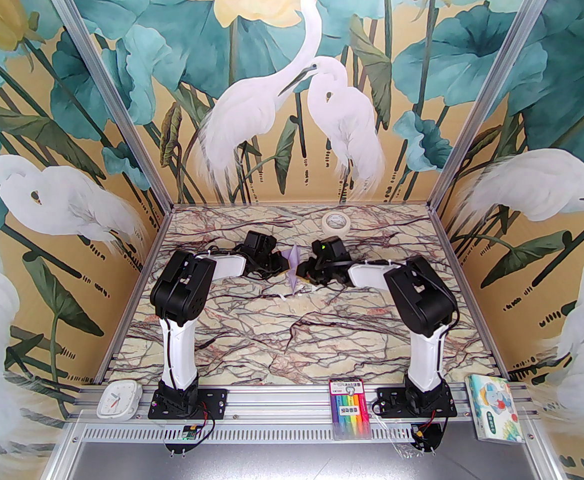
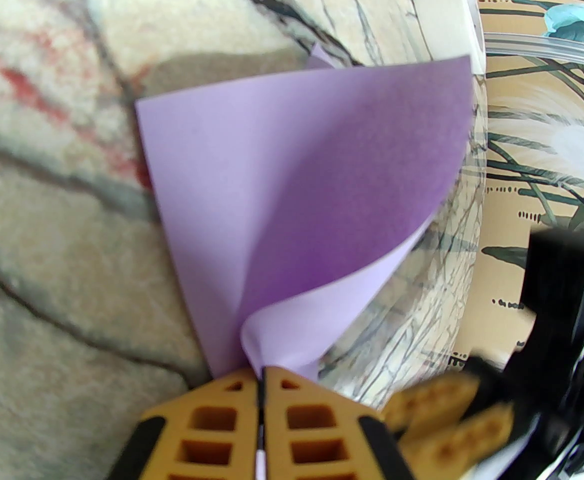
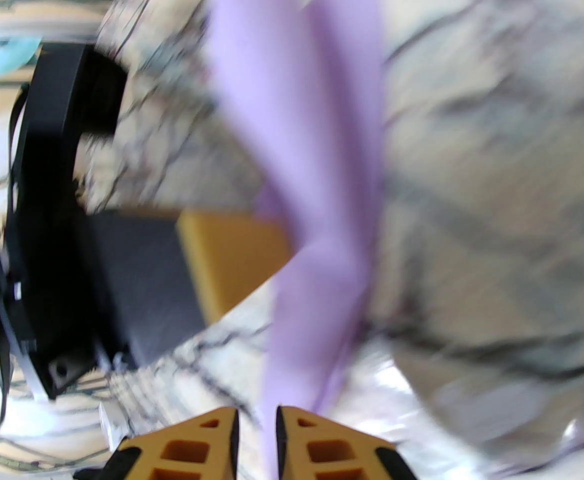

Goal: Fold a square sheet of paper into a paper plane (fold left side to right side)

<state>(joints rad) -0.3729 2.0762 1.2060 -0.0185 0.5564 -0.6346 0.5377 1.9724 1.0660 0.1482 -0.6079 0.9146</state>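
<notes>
I judge the left-to-right fold is underway: my left gripper [image 2: 260,388] is clamped on a corner of the thin pale lavender square sheet of paper [image 2: 297,168], which curls up over the marbled table [image 1: 251,328], while the right gripper [image 3: 255,420] straddles an edge, grip impossible to tell, and the next move calls for aligning edges, then creasing.

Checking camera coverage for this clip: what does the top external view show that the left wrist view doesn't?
Top external: clock, marker pack and tissue pack on the front rail. Left wrist: left claw shut on the sheet, which curls over itself. Both: the lavender sheet and the marbled table.
</notes>
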